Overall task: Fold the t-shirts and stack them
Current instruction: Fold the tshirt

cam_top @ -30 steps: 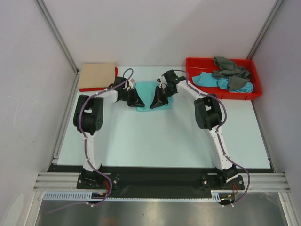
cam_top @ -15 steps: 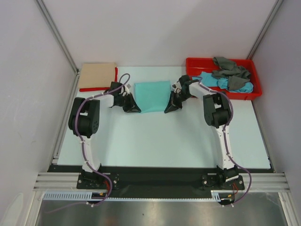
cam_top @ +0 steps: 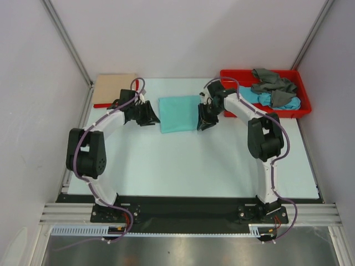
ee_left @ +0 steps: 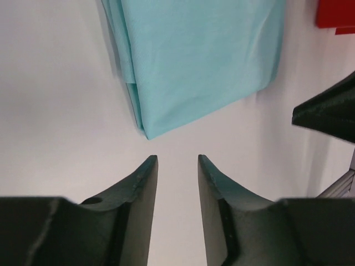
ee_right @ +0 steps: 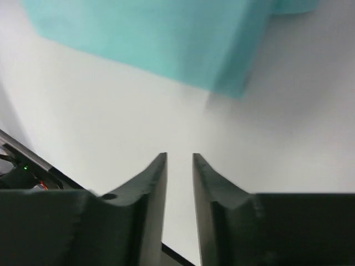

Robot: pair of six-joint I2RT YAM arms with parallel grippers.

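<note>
A folded mint-green t-shirt (cam_top: 179, 113) lies flat at the back middle of the table. It also shows in the left wrist view (ee_left: 194, 55) and the right wrist view (ee_right: 150, 39). My left gripper (cam_top: 152, 117) sits just left of it, open and empty (ee_left: 176, 160). My right gripper (cam_top: 202, 123) sits just right of it, jaws a little apart and empty (ee_right: 179, 156). A folded beige t-shirt (cam_top: 113, 88) lies on a red t-shirt (cam_top: 105, 104) at the back left. Crumpled grey (cam_top: 272, 80) and turquoise-blue (cam_top: 280, 100) t-shirts lie in the tray.
A rigid red plastic tray (cam_top: 249, 113) stands at the back right. White walls close the table on three sides. The right gripper's black finger (ee_left: 327, 113) shows in the left wrist view.
Both grippers were over the mint-green shirt a second ago. They have moved off it to either side, and the shirt now lies flat and uncovered.
</note>
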